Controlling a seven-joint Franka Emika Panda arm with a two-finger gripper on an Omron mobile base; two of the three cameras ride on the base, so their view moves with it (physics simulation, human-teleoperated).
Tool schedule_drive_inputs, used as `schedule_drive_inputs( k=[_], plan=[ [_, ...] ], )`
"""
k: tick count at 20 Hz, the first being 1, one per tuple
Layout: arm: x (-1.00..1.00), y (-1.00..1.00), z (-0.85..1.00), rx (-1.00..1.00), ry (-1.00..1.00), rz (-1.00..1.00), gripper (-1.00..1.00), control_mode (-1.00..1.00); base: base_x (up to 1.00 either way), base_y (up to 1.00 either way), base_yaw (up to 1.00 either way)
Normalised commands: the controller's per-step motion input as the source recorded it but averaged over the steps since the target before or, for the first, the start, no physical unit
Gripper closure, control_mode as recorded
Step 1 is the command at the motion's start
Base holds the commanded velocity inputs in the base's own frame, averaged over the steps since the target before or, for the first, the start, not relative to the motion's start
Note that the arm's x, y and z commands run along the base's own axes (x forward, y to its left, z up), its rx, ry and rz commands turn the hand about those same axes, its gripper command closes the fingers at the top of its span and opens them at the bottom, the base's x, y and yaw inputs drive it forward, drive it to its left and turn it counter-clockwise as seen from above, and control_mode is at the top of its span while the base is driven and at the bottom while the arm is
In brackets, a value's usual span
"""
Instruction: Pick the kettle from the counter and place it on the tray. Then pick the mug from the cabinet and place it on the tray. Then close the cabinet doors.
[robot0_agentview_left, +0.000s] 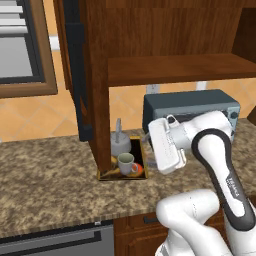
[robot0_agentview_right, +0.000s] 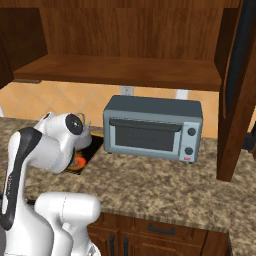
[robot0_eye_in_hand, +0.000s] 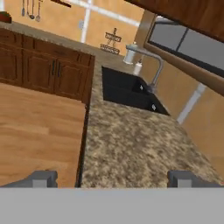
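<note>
Left base view, left to right: open cabinet door (robot0_agentview_left: 80, 75) swung out at the left, its black bar handle facing the camera. Just right of it, on the counter (robot0_agentview_left: 45, 185), sits the tray (robot0_agentview_left: 137, 145) with the kettle (robot0_agentview_left: 120, 142) at the back and the mug (robot0_agentview_left: 125, 162) in front, both already on it. So pick-and-place looks done; closing the doors is what's left.

Arm's hand (robot0_agentview_left: 162, 145) hangs beside the tray, in front of the toaster oven (robot0_agentview_left: 190, 107). The hand view looks along the counter toward a sink (robot0_eye_in_hand: 127, 92) and faucet (robot0_eye_in_hand: 148, 59). Fingertips (robot0_eye_in_hand: 41, 178) stand wide apart at the bottom corners with nothing between them: released, holding nothing.

Right base view: second door (robot0_agentview_right: 240, 90) stands open at the far right, well apart from the hand. The cabinet (robot0_agentview_right: 115, 70) shelf looks bare.

To do this step well, probably lift clear of the kettle's tall handle first, then get behind one door's outer face and push along its swing arc, not straight in. Risk: clipping the tray or the oven while turning.
</note>
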Motion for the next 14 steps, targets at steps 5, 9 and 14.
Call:
schedule_drive_inputs(
  k=[5, 9, 14],
  plan=[
    [-0.55, 0.13, 0.5, -0.04, -0.23, 0.37, -1.0, -1.0, 0.0, 0.0, 0.0],
    [-0.55, 0.31, 0.39, 0.0, -0.3, 0.25, -1.0, -1.0, 0.0, 0.0, 0.0],
    [-0.6, 0.37, 0.35, 0.0, -0.43, 0.08, -1.0, -1.0, 0.0, 0.0, 0.0]
  ],
)
